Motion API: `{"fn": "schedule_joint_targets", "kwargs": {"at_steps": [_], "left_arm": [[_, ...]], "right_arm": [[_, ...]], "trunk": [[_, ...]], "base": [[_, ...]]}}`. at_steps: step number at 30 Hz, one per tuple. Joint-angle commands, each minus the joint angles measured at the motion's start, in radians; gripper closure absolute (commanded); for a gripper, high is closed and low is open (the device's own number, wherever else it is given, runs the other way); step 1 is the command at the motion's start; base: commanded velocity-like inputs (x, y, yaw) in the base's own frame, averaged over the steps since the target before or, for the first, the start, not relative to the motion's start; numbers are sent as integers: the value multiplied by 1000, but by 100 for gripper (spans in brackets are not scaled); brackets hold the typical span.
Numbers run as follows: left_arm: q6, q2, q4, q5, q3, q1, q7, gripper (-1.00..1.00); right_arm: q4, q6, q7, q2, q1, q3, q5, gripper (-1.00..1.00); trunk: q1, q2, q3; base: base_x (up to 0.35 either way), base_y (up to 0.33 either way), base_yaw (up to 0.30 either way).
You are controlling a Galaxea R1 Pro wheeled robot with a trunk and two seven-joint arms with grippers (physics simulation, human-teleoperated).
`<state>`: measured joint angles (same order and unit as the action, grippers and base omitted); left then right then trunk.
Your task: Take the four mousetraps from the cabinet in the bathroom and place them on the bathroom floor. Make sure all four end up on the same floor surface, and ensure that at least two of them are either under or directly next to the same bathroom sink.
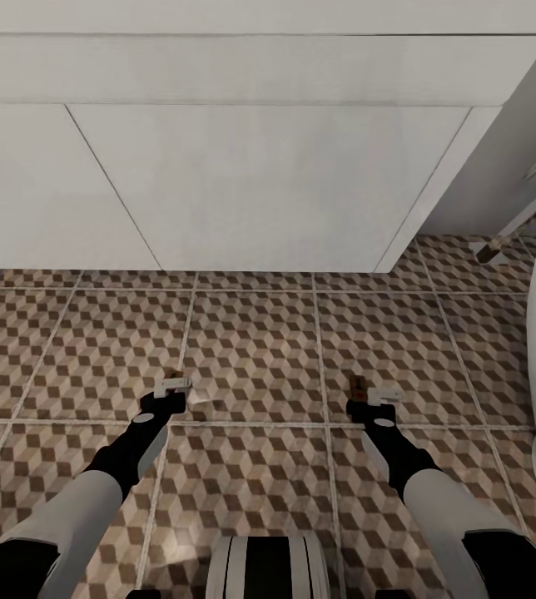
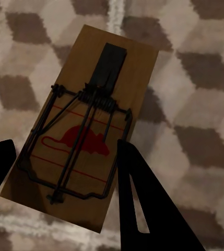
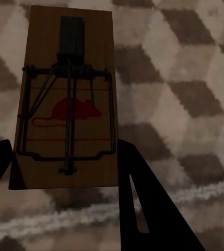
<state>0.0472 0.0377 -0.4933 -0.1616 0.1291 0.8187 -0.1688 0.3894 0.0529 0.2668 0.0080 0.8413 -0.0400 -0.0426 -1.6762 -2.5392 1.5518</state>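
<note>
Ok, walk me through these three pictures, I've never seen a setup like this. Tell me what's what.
This is a simulated two-armed robot. The large picture looks down from its head: both white-and-black arms reach over the cube-patterned bathroom floor, facing a white vanity unit. The other two pictures come from cameras near each gripper. The left gripper has its dark fingers on either side of a wooden mousetrap with a red mouse print. The right gripper has a second mousetrap between its fingers the same way. Whether they rest on the tiles, I can't tell.
</note>
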Motion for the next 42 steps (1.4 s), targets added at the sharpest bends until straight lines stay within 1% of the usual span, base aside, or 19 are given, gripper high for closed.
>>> {"fn": "schedule_joint_targets", "kwargs": {"at_steps": [1,4,20,35,38,41,42], "left_arm": [[5,1,-2,-10,9,0,-8,100],[5,1,-2,-10,9,0,-8,100],[5,1,-2,-10,10,0,-8,100],[6,-1,-8,-7,13,0,-10,100],[2,-2,-9,-6,13,-1,-22,100],[-22,-1,-10,-7,11,-1,-40,100],[-49,0,-9,-7,12,-1,-48,100]], "right_arm": [[2,5,6,0,0,-4,-5,100],[2,5,6,1,0,-4,-5,100],[2,5,6,1,0,-4,-5,100],[3,-2,6,3,0,-3,-4,100],[4,-2,6,4,0,-3,-4,100],[5,-2,6,4,0,-4,-4,100],[5,-3,6,4,0,-4,-3,100]], "trunk": [[0,0,1],[0,0,1],[-7,-4,62],[-7,-4,62],[-7,-4,62],[-7,-4,62],[-7,-4,62]], "base": [[0,0,0],[0,0,0],[0,0,0],[0,0,0],[0,0,0],[0,0,0],[0,0,0]]}}
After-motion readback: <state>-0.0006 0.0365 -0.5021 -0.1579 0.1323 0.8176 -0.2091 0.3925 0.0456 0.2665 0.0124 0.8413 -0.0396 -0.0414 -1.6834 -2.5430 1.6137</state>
